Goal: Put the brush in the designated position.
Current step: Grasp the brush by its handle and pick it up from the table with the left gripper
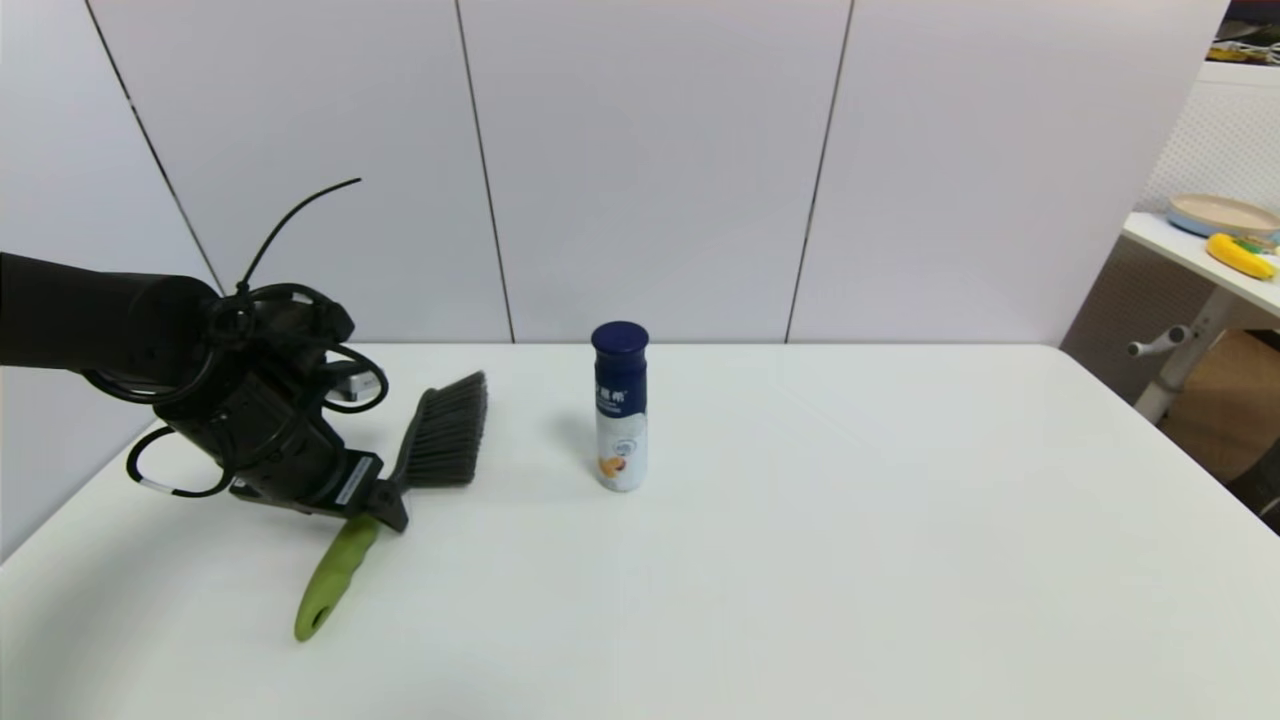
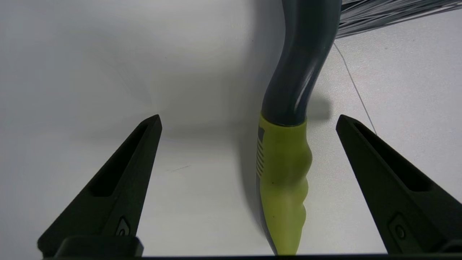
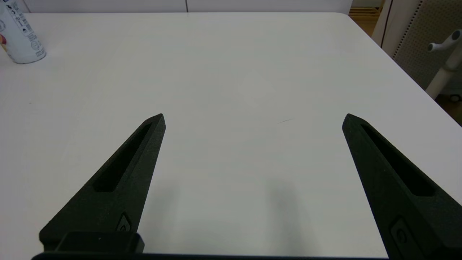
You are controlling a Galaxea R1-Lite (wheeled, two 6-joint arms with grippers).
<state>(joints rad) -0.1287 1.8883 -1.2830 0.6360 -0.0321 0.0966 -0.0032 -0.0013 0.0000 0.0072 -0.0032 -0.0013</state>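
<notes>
**Brush left, bottle centre**

The brush (image 1: pixel 400 490) lies on the table (image 1: pixel 800 560), left of the upright bottle (image 1: pixel 620 410) and apart from it, bristles toward the back. The left gripper (image 1: pixel 385 505) straddles its neck, fingers spread and clear.

white table (image 1: pixel 800 560) carries brush (image 1: pixel 400 480), seemingly flat, and bottle (image 1: pixel 620 405).

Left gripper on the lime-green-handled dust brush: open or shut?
Open. The left gripper has its black fingers spread wide either side of the lime-green-handled dust brush, touching neither side.
</notes>
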